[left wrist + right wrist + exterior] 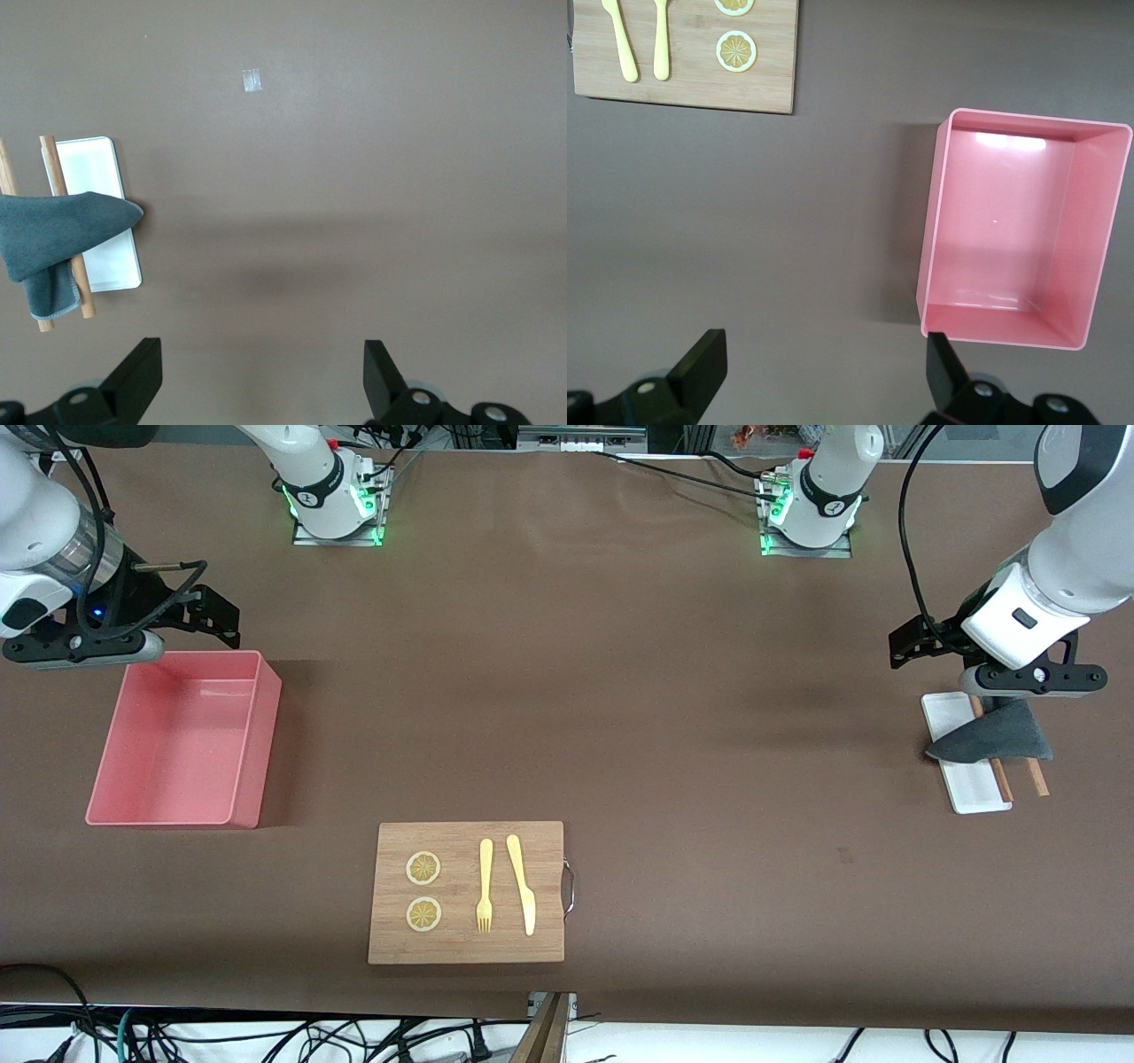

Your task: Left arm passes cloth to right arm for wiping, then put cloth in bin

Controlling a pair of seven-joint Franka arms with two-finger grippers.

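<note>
The cloth [997,735], dark grey face up, lies folded across a white tray [974,788] and two wooden sticks [1035,778] at the left arm's end of the table. It also shows in the left wrist view [53,235]. My left gripper [912,645] hovers over bare table beside the tray, open and empty [263,381]. The pink bin [257,735] stands empty at the right arm's end and shows in the right wrist view [935,230]. My right gripper [217,615] hovers over the table by the bin's edge, open and empty [824,381].
A wooden cutting board [467,892] with two lemon slices, a yellow fork and a yellow knife lies near the front camera, mid-table; it also shows in the right wrist view [687,62]. Brown table covering spreads between board, bin and tray.
</note>
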